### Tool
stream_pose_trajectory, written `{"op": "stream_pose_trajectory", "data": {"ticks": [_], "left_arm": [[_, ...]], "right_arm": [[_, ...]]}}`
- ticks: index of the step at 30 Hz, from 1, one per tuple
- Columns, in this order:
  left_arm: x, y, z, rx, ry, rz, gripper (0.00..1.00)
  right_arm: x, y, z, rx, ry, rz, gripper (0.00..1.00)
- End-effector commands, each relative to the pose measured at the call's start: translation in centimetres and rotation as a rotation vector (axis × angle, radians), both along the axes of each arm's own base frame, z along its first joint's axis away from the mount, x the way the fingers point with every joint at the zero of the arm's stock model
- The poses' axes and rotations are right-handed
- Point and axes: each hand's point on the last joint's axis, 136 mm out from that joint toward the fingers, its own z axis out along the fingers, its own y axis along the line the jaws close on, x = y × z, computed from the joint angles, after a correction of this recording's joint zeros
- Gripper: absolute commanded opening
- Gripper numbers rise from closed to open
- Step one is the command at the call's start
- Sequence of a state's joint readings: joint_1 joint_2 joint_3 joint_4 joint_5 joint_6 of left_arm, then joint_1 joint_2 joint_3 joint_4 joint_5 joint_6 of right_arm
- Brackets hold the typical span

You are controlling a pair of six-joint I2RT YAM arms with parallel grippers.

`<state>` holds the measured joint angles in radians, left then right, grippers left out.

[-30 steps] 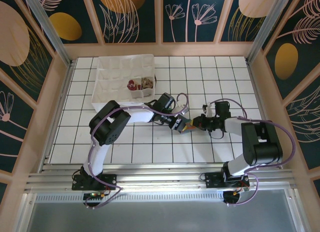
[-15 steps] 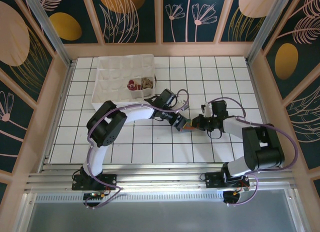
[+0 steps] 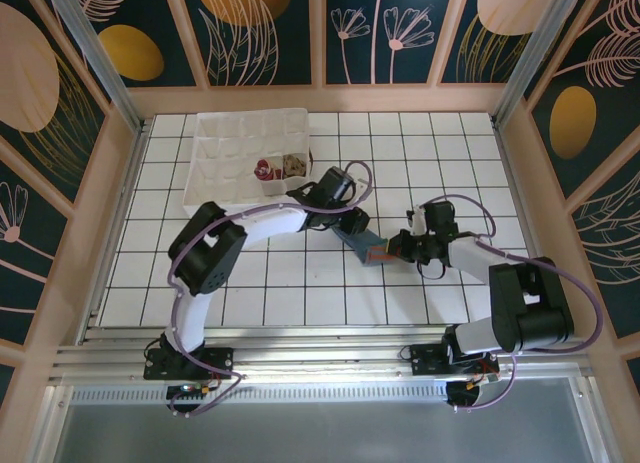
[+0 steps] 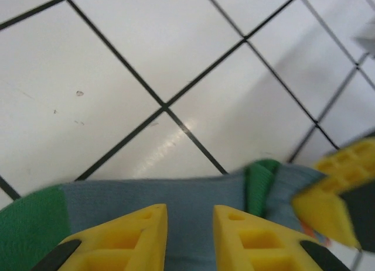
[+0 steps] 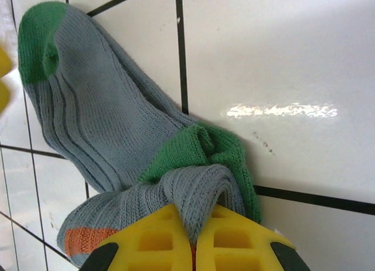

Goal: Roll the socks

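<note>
Where sock (image 5: 99, 124) lies: centre of table (image 3: 250, 283), stretched between grippers.
Right gripper (image 5: 195, 218): clamped on bunched fold by green heel.
Left gripper (image 4: 188, 212): fingers slightly apart over sock's middle, nothing held.
Advice: probably keep fold firm, roll evenly.

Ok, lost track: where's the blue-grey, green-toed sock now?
The blue-grey knitted sock lies on the tiled table, centre of the top view, between the left hand and the right hand, which pinches its bunched end.

The sock (image 3: 362, 245) lies on the table (image 3: 250, 283) between left pincer (image 3: 351, 224) and right pincer (image 3: 392, 250), before the box (image 3: 203, 188).
</note>
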<state>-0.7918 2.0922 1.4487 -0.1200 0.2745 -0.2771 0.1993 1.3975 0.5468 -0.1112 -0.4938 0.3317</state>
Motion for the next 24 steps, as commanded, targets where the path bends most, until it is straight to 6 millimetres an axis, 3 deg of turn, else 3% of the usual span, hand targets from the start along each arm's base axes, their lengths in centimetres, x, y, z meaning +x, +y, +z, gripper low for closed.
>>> {"op": "stream_pose_trajectory", "data": {"ticks": [1, 9, 16, 18, 20, 24], "left_arm": [[0.6, 1.1, -4.7, 0.100, 0.107, 0.104, 0.26], [2.4, 0.4, -9.9, 0.186, 0.126, 0.058, 0.26], [3.4, -1.6, -11.0, 0.133, 0.102, -0.049, 0.26], [3.9, -2.0, -10.5, 0.115, 0.097, -0.071, 0.26], [4.3, -2.4, -8.7, 0.097, 0.058, -0.094, 0.27], [5.3, -2.6, -2.1, 0.048, -0.120, -0.136, 0.34]], "right_arm": [[-3.2, -0.3, -1.8, -0.058, 0.103, 0.051, 0.00], [-4.7, 2.6, -0.7, 0.042, 0.161, 0.193, 0.00], [-5.0, 4.5, -0.7, 0.021, 0.208, 0.330, 0.00], [-4.8, 4.1, -1.4, -0.023, 0.222, 0.309, 0.00], [-4.3, 3.2, -2.0, -0.078, 0.240, 0.262, 0.00], [-3.3, 2.4, -2.1, -0.120, 0.234, 0.189, 0.00]]}}
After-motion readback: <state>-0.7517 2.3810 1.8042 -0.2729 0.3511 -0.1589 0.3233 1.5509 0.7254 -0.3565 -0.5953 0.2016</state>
